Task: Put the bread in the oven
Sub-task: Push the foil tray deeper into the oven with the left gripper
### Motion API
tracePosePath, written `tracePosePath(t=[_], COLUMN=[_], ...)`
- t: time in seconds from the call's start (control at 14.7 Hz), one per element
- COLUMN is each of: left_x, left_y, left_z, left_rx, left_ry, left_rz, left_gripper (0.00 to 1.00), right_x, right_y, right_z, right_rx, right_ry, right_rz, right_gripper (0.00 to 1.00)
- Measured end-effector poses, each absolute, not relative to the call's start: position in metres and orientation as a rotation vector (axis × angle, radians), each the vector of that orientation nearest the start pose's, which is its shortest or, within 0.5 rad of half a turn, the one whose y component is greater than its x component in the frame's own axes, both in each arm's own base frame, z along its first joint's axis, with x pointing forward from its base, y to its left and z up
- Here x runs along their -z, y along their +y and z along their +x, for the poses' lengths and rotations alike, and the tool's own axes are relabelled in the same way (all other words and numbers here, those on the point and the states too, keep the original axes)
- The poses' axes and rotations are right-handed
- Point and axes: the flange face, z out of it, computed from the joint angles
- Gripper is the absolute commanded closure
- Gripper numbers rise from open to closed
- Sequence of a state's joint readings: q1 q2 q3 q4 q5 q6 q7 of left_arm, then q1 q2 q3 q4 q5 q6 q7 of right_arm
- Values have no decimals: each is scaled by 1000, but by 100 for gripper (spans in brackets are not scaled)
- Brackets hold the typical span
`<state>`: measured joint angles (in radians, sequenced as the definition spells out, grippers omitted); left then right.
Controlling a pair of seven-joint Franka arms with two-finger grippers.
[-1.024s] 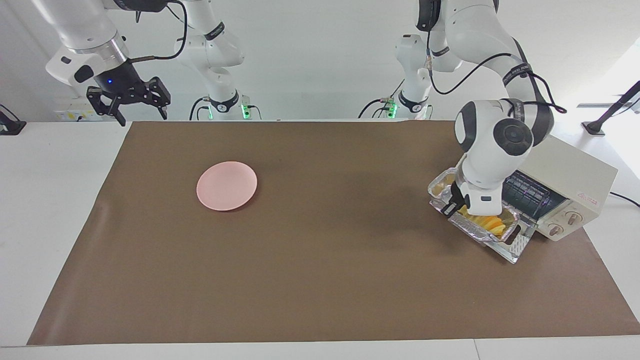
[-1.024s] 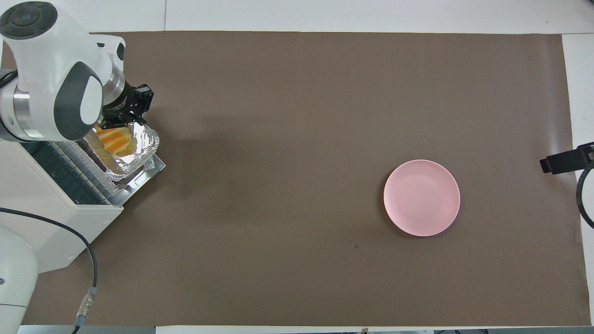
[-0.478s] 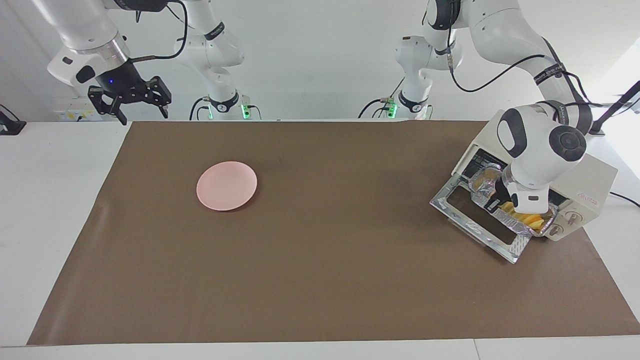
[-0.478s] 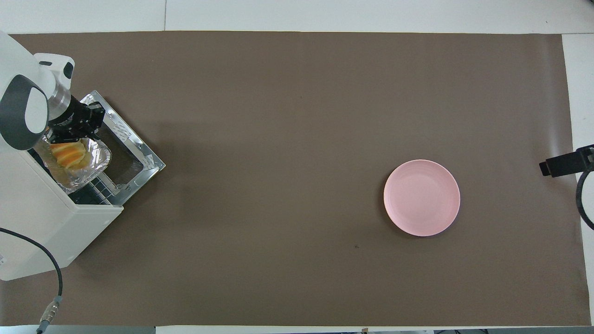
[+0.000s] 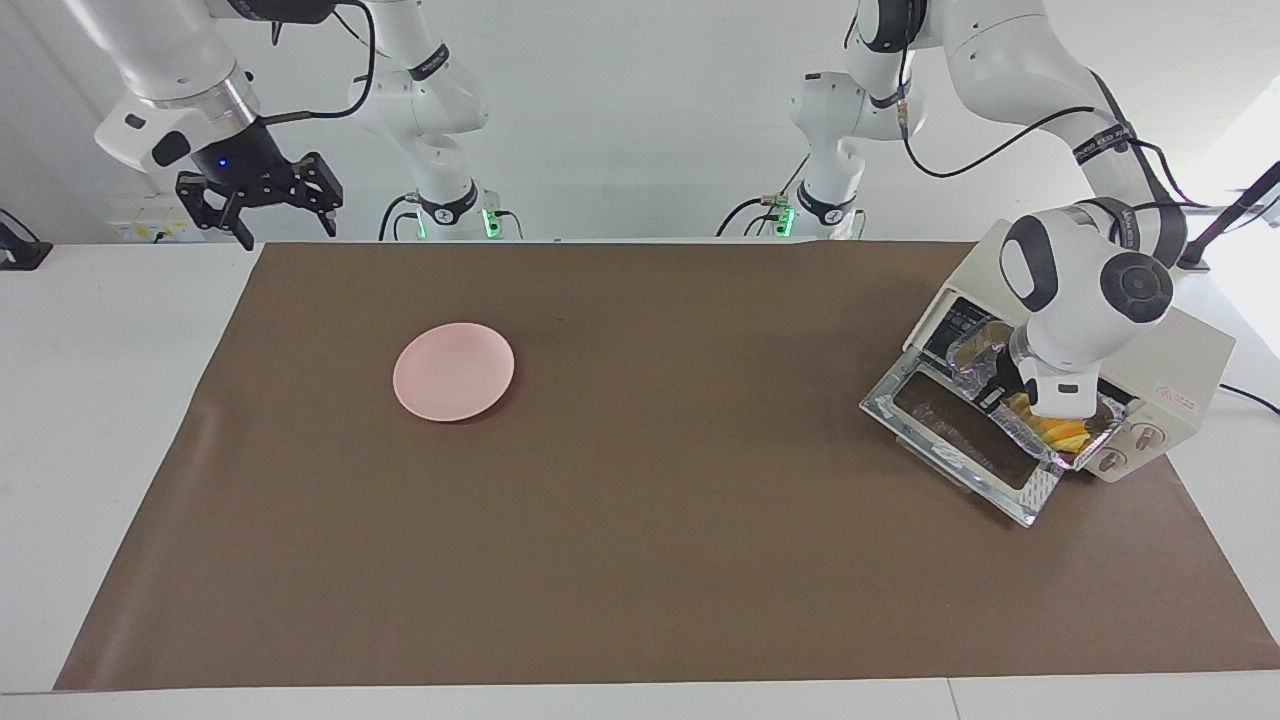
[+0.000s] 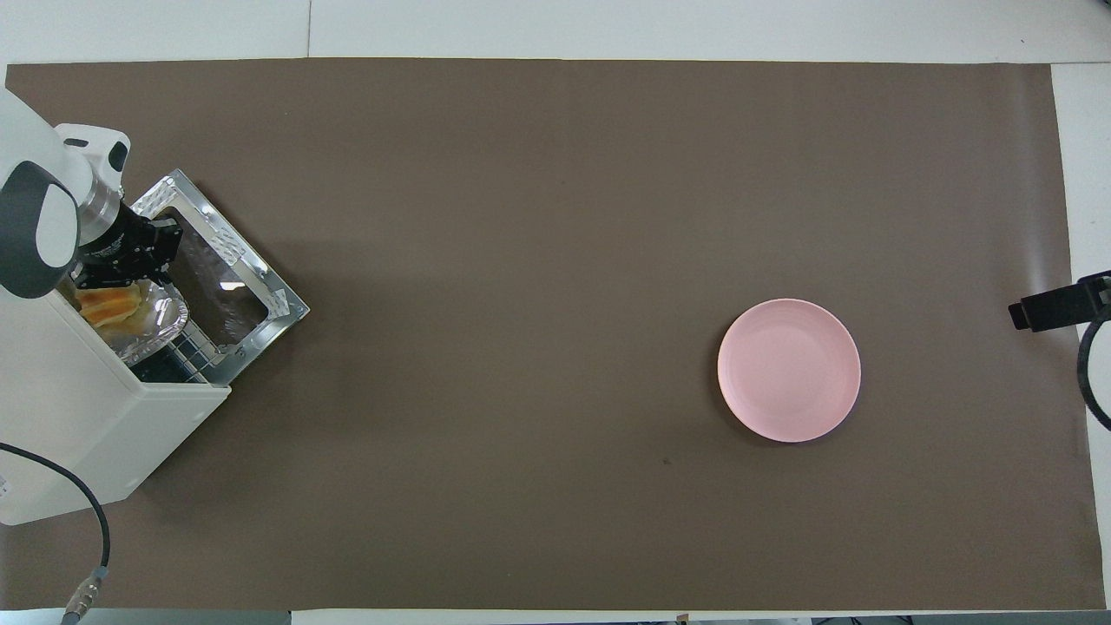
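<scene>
gripping the rim of a foil tray with fingers pinched tight, left gripper at the toaster oven mouth above its dropped door, bread in the tray, half hidden by the wrist, right gripper spread wide, waiting, empty, pink plate well apart

Golden bread in open oven

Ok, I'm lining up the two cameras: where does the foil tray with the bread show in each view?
Facing view: foil tray at the oven mouth, under the left gripper, at the picture's right.
Overhead view: the tray at the picture's left edge.
Shared landmark: the pink plate.
</scene>
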<state>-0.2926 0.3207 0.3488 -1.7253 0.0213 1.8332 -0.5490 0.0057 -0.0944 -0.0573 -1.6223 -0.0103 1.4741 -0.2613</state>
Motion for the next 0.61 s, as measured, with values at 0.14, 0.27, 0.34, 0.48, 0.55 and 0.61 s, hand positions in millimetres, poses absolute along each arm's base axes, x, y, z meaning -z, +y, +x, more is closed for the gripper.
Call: tracePosePath(t=[0.14, 0.27, 0.34, 0.48, 0.55, 0.61], left_x=[-392, -392, -392, -393, -395, -397], left_y=[12, 3, 2, 7, 13, 18], left_z=[618, 618, 618, 618, 617, 617], left_rx=[-232, -228, -227, -224, -221, -218], left_ry=[-893, -902, -907, -923, -935, -949], left_rz=[-2821, -2815, -2813, -2807, -2805, -2802], left_gripper=[100, 100, 100, 100, 100, 100], right_x=[-643, -643, -643, -643, -643, -643], right_y=[-29, -29, -29, -29, -29, -29], right_z=[514, 514, 514, 514, 514, 514], right_rx=[-85, -85, -85, -85, -85, -85], right_ry=[-328, -328, -328, -328, -328, -328], right_rz=[-3120, -3120, -3120, -3120, -3120, -3120], right_gripper=[0, 0, 0, 0, 0, 0])
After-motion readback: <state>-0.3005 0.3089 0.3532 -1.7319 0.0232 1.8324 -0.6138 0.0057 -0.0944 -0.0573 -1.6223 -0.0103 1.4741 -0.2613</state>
